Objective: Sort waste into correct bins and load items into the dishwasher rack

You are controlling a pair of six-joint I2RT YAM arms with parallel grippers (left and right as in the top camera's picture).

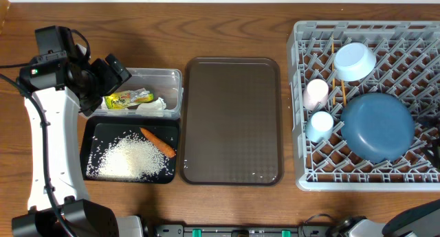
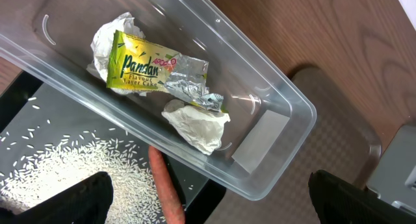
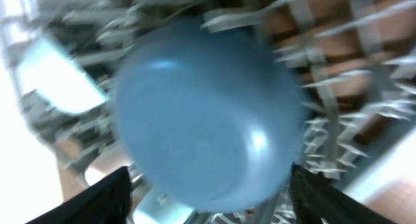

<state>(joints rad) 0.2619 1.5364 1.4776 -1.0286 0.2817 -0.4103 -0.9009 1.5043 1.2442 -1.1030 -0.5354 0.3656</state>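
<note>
In the grey dishwasher rack (image 1: 357, 185) stand the dark-blue plate (image 1: 377, 127), pale-blue bowl (image 1: 354, 62), pink cup (image 1: 316, 93), light-blue cup (image 1: 320, 124) and chopsticks (image 1: 335, 75). My right gripper (image 3: 211, 208) is open just to the right of the plate (image 3: 208, 113), its fingers wide apart. The clear box (image 1: 173, 76) holds the snack wrapper (image 2: 143, 63) and white tissue (image 2: 195, 123). Rice (image 1: 134, 158) and the carrot (image 1: 158, 142) lie in the black tray (image 1: 88, 152). My left gripper (image 2: 218, 204) hangs open and empty above the box's far left corner.
The brown serving tray (image 1: 234, 120) lies bare between the bins and the rack. The left arm (image 1: 48, 127) stands along the table's left side. Bare wood runs along the far edge.
</note>
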